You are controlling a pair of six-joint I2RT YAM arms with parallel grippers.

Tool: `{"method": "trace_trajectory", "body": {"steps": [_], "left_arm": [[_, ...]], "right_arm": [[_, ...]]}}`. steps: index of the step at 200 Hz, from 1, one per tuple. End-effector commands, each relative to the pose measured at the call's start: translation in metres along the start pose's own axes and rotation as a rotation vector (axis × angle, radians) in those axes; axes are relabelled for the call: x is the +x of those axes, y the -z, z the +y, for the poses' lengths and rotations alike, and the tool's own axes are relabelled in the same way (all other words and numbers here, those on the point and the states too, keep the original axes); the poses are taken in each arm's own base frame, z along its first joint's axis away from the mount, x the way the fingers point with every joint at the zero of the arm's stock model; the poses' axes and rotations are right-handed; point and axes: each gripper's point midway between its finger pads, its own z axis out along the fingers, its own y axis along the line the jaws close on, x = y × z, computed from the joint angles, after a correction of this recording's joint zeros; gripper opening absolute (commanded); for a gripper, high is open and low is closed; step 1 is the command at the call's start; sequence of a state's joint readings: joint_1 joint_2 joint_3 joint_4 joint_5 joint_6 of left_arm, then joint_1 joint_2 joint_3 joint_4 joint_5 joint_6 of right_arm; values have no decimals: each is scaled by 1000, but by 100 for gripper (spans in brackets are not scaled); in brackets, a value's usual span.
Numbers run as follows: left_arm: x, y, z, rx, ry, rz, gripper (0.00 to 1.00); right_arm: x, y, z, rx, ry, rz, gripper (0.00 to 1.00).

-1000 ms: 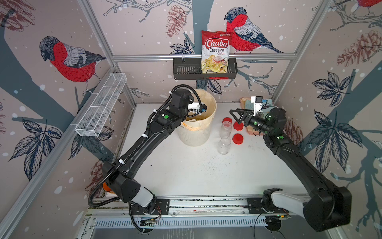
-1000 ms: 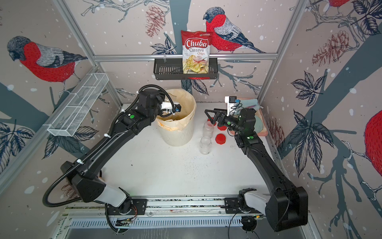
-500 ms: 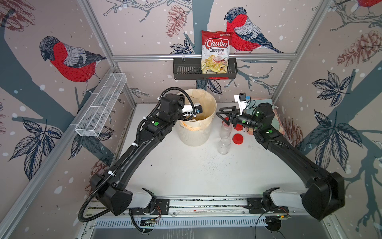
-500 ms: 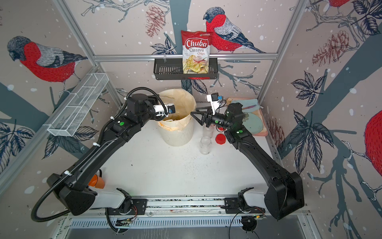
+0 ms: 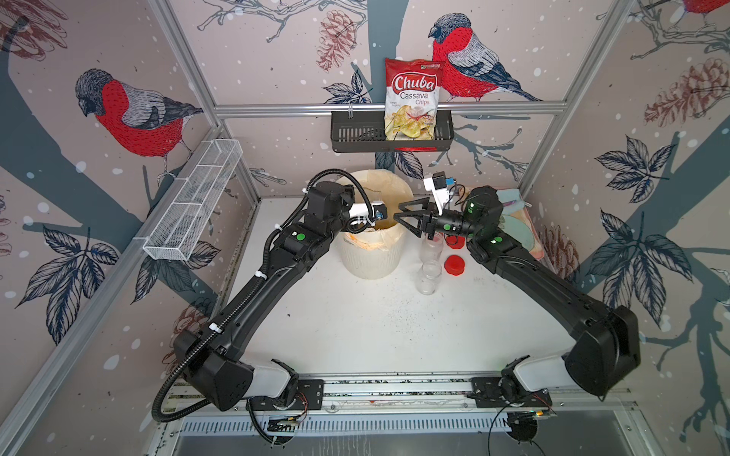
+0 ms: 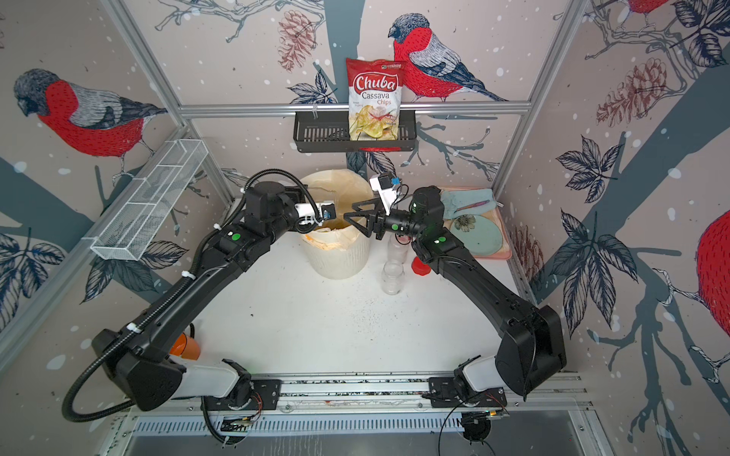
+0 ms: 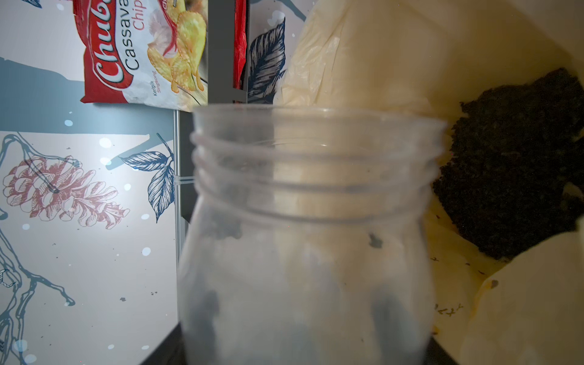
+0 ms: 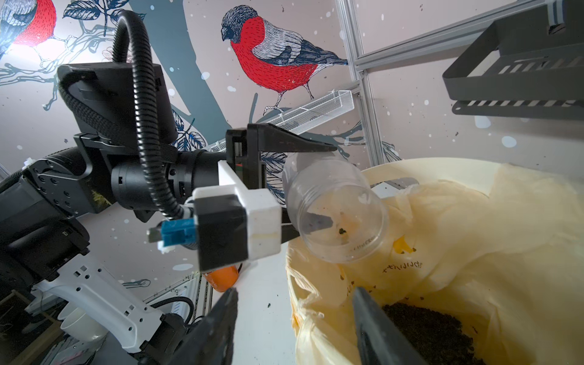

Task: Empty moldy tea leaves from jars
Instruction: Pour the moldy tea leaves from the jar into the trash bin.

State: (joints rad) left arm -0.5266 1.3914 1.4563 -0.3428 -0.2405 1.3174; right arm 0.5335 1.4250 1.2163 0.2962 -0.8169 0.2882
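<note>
A: How far along?

B: Nearly done, I'd say. Your left tool [image 8: 333, 185] grips a jar [image 8: 341, 215] tipped over the bin [image 8: 410, 164], just specks inside. The tea leaves [image 8: 436, 328] lie in the bin. Two empty jars [image 5: 428, 276] stand on the tabletop [image 5: 375, 316].

A: Right tool [image 5: 407, 216]?

B: Spread open, holding nothing.

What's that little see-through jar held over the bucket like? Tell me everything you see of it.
The small clear plastic jar has a rounded body and a threaded neck, with no lid on. It is nearly empty: only a few dark specks cling inside. The left end effector is shut on its body, holding it tilted, mouth angled down over the white bin with its yellowish bag liner.
</note>
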Motion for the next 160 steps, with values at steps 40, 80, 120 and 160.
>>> {"method": "trace_trajectory", "body": {"steps": [40, 80, 120, 160], "left_arm": [[52, -12, 54, -125, -334, 439, 64], [38, -13, 38, -24, -456, 453, 67], [17, -8, 19, 85, -451, 449, 69], [10, -16, 23, 86, -462, 444, 68]], "right_arm": [[-1, 23, 0, 65, 16, -7, 78], [6, 56, -9, 174, -9, -25, 90], [5, 82, -20, 236, -51, -70, 93], [2, 87, -20, 242, -48, -82, 94]]}}
